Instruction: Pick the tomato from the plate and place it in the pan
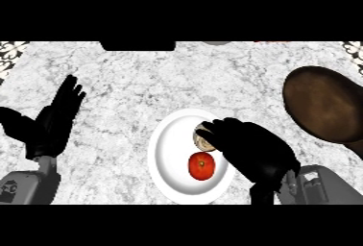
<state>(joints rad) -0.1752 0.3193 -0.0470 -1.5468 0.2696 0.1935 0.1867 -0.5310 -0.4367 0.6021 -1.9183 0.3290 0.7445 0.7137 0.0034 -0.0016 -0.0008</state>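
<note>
I see a pale grey and white marbled surface (127, 86) filling my view from side to side. At its far edge, left of centre, a dark flat-bottomed shape (138, 45) juts in, cut off by the top of the view. In the far left (10, 48) and far right (352, 48) corners are patches of black-and-white ornamental patterning. On the white dish sits a small, round, brownish-cream item (203, 139), partly hidden; I cannot tell what it is.
</note>
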